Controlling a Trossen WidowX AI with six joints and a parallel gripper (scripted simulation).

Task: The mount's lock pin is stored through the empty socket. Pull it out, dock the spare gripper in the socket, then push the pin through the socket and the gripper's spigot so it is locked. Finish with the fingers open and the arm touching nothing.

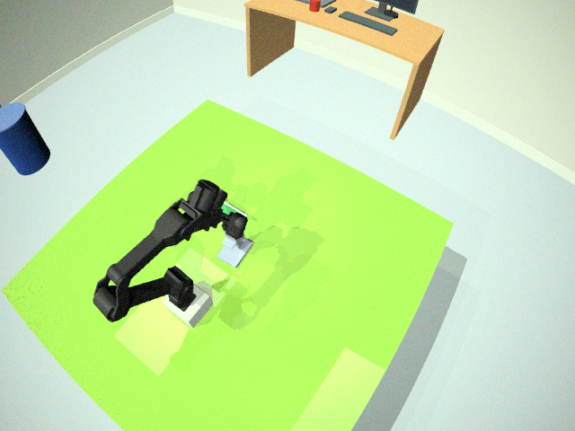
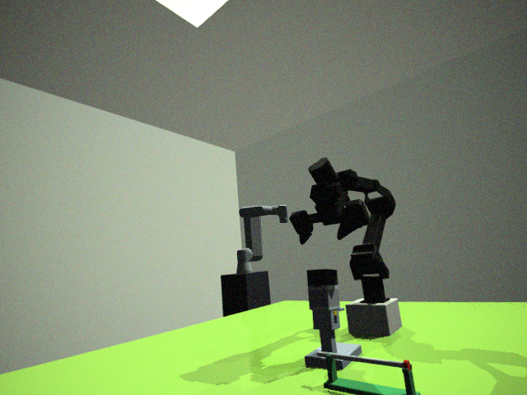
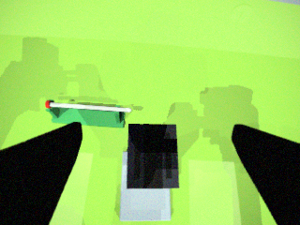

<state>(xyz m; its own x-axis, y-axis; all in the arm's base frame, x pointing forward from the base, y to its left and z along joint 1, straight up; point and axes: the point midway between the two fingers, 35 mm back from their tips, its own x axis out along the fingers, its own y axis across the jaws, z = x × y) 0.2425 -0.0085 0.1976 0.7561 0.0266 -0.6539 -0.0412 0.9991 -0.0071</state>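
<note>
My gripper (image 2: 320, 240) (image 3: 159, 130) is open and empty, above the mount. The mount has a pale grey base plate (image 1: 234, 256) (image 3: 145, 206) and a slim post (image 2: 327, 340). A grey block with a dark top (image 2: 322, 276) (image 3: 152, 155), apparently the spare gripper, stands upright on it, below my fingertips and apart from them. How deep its spigot sits is hidden. A white pin (image 2: 366, 360) (image 3: 84, 107) with a red end lies across the green holder (image 2: 366, 387) (image 3: 89, 117) beside the mount. I cannot tell whether any pin crosses the socket.
My arm's pale base block (image 1: 200, 310) (image 2: 370, 321) stands on the green table top (image 1: 287, 362). A second, grey arm (image 2: 254, 238) on a dark pedestal (image 2: 244, 293) stands beyond the table. A desk (image 1: 343, 22) and a blue bin (image 1: 22, 144) are far off.
</note>
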